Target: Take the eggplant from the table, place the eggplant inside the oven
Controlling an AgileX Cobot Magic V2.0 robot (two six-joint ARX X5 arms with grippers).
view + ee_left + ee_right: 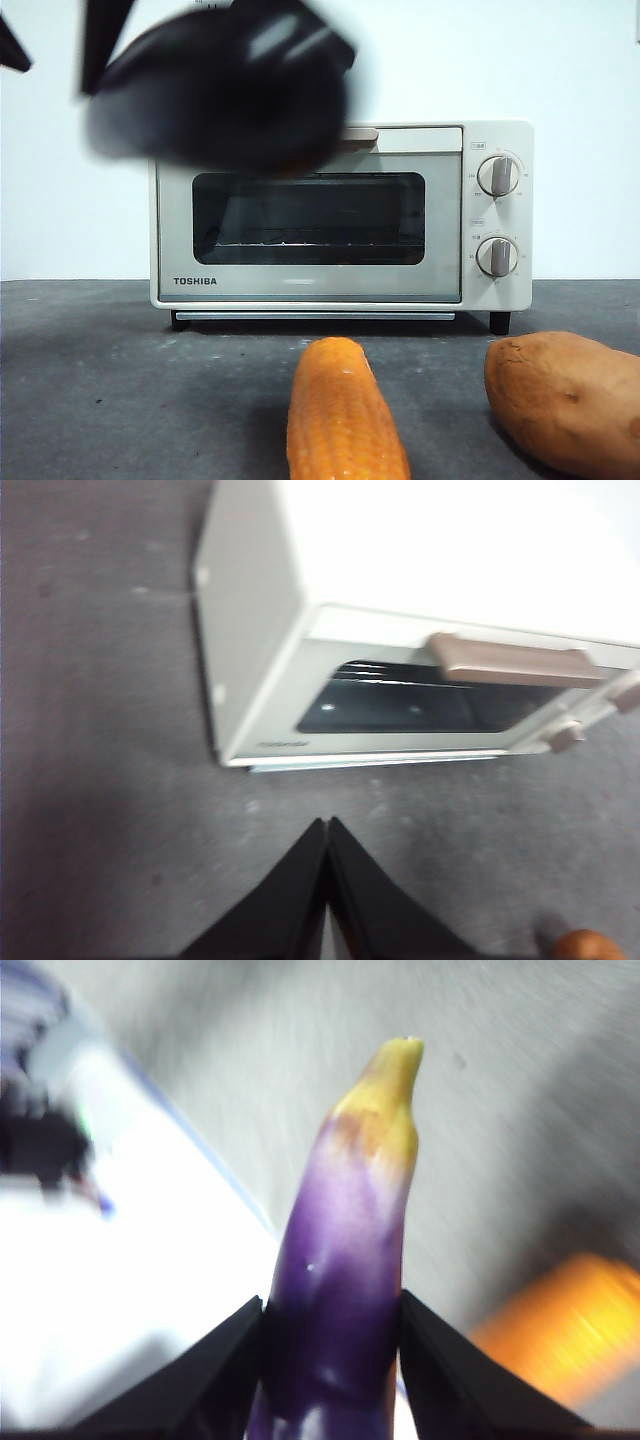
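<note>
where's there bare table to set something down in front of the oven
Bare table lies left of the corn cob, running back to the oven. The right side is crowded: only a narrow gap separates the corn cob and the sweet potato.

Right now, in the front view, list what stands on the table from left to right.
Going by their centres: the oven at the back, then the corn cob in front, then the sweet potato at the right edge. The eggplant is off the table, in the right gripper.
</note>
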